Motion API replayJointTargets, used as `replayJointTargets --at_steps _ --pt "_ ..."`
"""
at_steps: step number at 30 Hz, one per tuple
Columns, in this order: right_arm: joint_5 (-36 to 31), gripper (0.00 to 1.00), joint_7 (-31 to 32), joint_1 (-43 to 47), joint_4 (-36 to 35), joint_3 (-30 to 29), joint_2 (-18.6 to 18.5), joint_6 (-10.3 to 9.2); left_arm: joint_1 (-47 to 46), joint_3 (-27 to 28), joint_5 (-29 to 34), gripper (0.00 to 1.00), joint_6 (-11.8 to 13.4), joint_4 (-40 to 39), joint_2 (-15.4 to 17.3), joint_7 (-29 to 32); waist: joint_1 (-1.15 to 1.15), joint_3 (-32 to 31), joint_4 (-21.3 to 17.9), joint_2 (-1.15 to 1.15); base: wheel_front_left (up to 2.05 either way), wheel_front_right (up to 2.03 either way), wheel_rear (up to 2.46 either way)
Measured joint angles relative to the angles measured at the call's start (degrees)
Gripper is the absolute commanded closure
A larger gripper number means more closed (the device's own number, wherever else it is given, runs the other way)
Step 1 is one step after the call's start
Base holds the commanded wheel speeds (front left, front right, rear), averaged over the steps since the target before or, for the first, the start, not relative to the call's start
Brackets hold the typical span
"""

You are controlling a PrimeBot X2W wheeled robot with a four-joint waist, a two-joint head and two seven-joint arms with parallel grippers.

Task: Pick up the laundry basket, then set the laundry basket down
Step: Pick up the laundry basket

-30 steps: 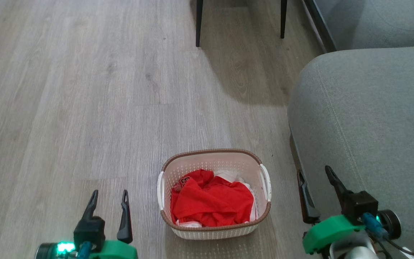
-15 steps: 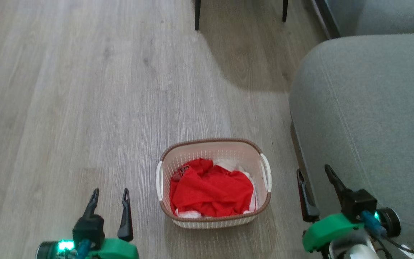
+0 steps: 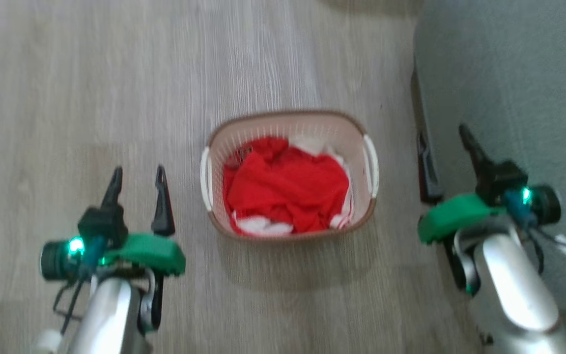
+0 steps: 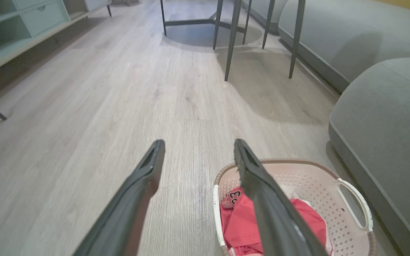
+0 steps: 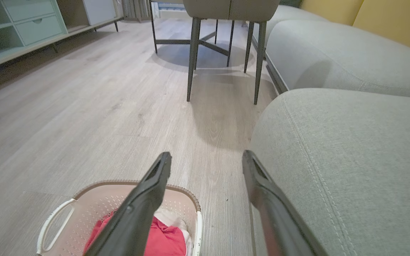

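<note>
Cream laundry basket [image 3: 283,125] sits ungrasped on the floor [image 3: 91,73]; left gripper [image 3: 138,168] at nine o'clock, right gripper [image 3: 441,131] at three, jaws wide; lift pending.

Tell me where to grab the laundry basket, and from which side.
Probably one gripper per side: left gripper on the white left handle, right gripper on the white right handle, each from its own side. Both are open loops, and the laundry basket sits upright on the floor between the two open grippers.
</note>
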Motion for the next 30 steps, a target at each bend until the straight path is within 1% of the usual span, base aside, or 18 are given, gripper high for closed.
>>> replayJointTargets --at_steps 1,10,11,17,22,30 --pt "0.0 0.0 0.0 0.0 0.0 0.0 0.0 0.0 0.0 0.0 0.0 0.0 0.0 0.0 0.0 0.0 0.0 0.0 0.0 0.0 0.0 0.0 0.0" --pt "-1.02 0.0 -0.01 -13.88 8.87 -1.19 -0.24 0.0 -14.69 -1.13 -2.83 0.0 -0.23 8.38 -0.45 -0.08 0.01 13.71 -0.07 0.0 0.0 0.0 0.0" --pt "-1.35 0.0 -0.01 -16.49 11.06 -1.27 -0.41 0.0 -17.68 -1.94 -3.71 0.0 -0.22 10.45 -0.57 -0.08 0.01 16.66 0.07 0.0 0.0 0.0 0.0" --pt "-1.51 0.0 -0.07 -22.77 17.26 -1.42 -0.58 0.0 -24.59 -3.16 -6.06 0.0 -0.19 15.9 -0.91 -0.09 0.0 24.65 0.71 0.0 0.0 0.0 0.0" --pt "-1.48 0.0 -0.07 -26.52 21.48 -1.32 -0.97 0.0 -28.89 -5.42 -7.66 0.0 -0.47 19.87 -0.99 -0.18 0.0 29.73 1.43 0.0 0.0 0.0 0.0" --pt "-0.75 0.0 -0.07 -29.03 26.16 -0.82 -1.01 0.0 -32.32 -9.37 -9.18 0.0 -0.85 25.07 -1.02 -0.24 -0.01 34.57 2.44 0.0 0.0 0.0 0.0"
